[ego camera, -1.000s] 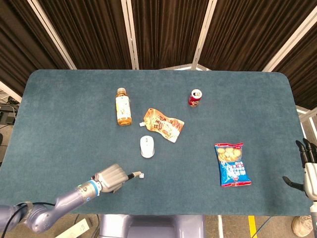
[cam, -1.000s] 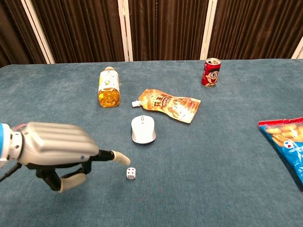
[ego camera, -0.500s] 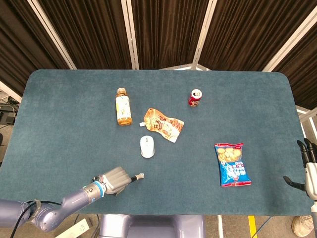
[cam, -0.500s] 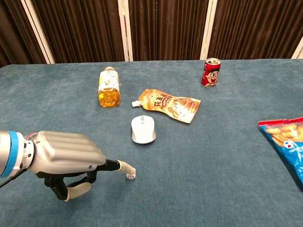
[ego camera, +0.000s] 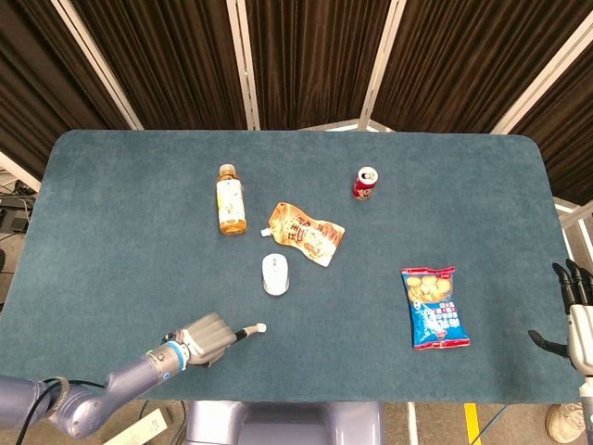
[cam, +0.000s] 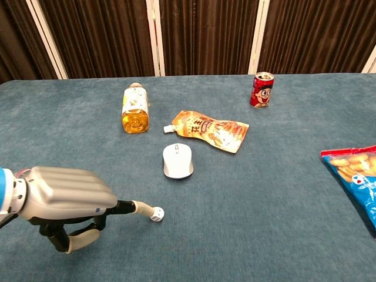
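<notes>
My left hand lies low over the near left part of the blue table. Most of its fingers are curled under, and one outstretched fingertip touches a small white die. The die sits tilted on the cloth, just in front of a white computer mouse. The hand holds nothing. My right hand hangs beyond the table's right edge with its fingers spread and empty. It does not show in the chest view.
A bottle of amber drink lies at the middle left, with an orange spout pouch beside it. A red can stands further back. A blue snack bag lies to the right.
My left hand's outstretched finger came down onto the die, then drew back left a little. The die shifted slightly left and tipped. The right hand stayed put.
</notes>
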`<state>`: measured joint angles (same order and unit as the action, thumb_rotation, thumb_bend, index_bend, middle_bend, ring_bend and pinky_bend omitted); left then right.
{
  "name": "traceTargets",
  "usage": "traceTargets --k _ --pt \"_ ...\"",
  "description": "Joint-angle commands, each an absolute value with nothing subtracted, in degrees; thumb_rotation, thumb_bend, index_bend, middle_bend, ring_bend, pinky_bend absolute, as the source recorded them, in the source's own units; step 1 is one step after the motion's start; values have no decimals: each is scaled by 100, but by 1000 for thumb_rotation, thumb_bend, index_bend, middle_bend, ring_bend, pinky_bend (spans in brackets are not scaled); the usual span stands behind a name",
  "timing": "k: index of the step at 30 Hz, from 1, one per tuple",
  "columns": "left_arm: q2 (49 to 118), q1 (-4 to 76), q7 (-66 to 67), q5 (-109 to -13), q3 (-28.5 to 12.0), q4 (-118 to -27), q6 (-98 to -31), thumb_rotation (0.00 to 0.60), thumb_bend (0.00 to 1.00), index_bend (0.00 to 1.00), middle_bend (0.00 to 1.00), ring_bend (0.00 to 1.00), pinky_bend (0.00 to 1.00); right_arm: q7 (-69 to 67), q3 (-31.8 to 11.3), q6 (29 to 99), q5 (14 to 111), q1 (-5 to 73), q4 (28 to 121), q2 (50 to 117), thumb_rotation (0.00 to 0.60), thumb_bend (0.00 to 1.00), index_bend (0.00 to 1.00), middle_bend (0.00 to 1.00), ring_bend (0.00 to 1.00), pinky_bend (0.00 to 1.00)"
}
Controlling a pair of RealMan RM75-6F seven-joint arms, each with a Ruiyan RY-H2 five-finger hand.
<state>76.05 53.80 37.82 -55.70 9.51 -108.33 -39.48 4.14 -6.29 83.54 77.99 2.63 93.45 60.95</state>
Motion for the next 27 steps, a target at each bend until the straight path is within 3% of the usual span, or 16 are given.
traceTargets --k 1,9,12,14,16,18,19,22,27 --pt "7495 5314 3704 -5654 1037 -10891 -4022 600 728 0 743 803 801 441 -614 8364 7813 258 9350 6112 600 17 0 0 0 0" --pt "7117 4987 3250 -6168 1184 -11015 -4332 600 731 0 740 801 800 589 -576 8403 7879 257 9376 6180 600 15 0 0 0 0" --pt "6861 4779 2958 -6432 1122 -11175 -4696 600 732 0 693 755 759 617 -564 8392 7883 260 9358 6199 600 16 0 0 0 0" --pt "6687 4562 2767 -6704 1103 -11269 -5083 600 727 0 583 647 651 622 -562 8381 7873 262 9348 6206 600 16 0 0 0 0" --pt "6490 4232 2607 -7056 1132 -11319 -5659 600 686 0 299 394 425 630 -565 8395 7889 264 9353 6211 600 16 0 0 0 0" --pt "6352 3939 2570 -7250 1200 -11339 -6131 600 607 0 71 145 229 634 -558 8407 7911 262 9349 6217 600 16 0 0 0 0" --pt "6290 3785 2570 -7324 1234 -11355 -6376 600 544 0 11 50 128 641 -554 8414 7926 263 9350 6221 600 15 0 0 0 0" --pt "6146 3262 2585 -7586 1327 -11341 -7190 600 348 0 0 0 1 689 -535 8439 7993 267 9379 6226 600 16 0 0 0 0" --pt "6029 2558 2170 -7893 1428 -11121 -8108 600 255 0 0 0 0 750 -503 8458 8059 268 9376 6273 600 16 0 0 0 0"
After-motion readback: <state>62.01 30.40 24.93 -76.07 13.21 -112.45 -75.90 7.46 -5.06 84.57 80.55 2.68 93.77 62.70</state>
